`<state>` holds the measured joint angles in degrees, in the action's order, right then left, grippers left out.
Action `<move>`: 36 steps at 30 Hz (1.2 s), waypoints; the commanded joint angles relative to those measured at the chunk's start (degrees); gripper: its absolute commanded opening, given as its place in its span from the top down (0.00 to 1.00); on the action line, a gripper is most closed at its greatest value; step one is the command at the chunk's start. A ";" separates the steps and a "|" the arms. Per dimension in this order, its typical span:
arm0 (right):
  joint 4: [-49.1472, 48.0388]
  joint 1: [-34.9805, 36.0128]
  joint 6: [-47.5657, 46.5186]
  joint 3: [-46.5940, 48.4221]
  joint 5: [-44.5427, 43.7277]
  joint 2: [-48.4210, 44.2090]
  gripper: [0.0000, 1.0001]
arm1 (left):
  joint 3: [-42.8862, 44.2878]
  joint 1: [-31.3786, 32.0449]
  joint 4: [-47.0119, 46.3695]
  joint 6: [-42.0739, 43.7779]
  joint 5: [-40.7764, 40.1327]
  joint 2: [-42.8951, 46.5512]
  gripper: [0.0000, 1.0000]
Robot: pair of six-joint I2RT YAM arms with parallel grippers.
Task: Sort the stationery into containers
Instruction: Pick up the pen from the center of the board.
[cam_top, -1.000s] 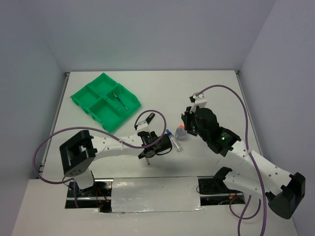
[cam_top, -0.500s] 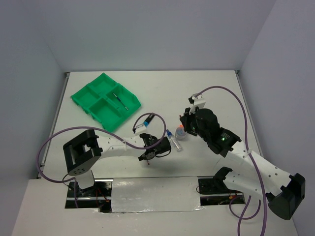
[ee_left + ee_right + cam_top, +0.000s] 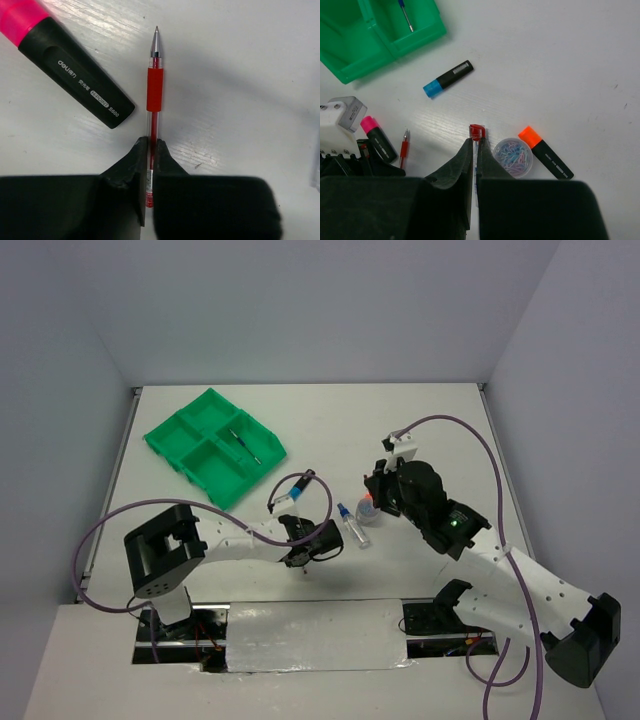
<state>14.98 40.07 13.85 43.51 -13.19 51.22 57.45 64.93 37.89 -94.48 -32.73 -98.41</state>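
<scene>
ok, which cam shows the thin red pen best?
Left wrist: the thin red pen is large and sharp, tip to barrel, pinched in the left claw, beside a pink-ended black highlighter. Right wrist shows only its tip end, small. Top external: nearly hidden under the left arm.

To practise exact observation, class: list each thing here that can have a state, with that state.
left gripper: shut on red pen
red pen: clamped, tip bare
pink highlighter: capped, lying loose
right gripper: shut on red-capped item
red-capped item: clamped
blue highlighter: capped, lying loose
orange highlighter: capped, lying loose
round tub: holds paper clips
green tray: one blue pen inside
</scene>
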 commanded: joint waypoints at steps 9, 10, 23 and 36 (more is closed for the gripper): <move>-4.96 -2.36 0.30 -1.58 3.87 -3.15 1.00 | -2.52 0.81 -6.25 6.40 5.49 -0.65 1.00; -5.57 -2.98 0.65 -1.93 5.88 -3.41 1.00 | -1.30 1.34 -6.16 7.45 4.44 -0.29 1.00; -14.81 -7.91 13.65 -8.35 2.91 -14.65 1.00 | -12.87 6.71 -40.92 43.74 1.17 22.89 1.00; -29.02 -6.33 29.92 -11.95 14.67 -20.37 1.00 | -27.92 6.79 -75.67 70.03 17.35 40.31 1.00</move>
<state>-6.07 32.58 38.09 33.19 -4.58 31.40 28.93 71.70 -26.04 -32.23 -18.79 -60.05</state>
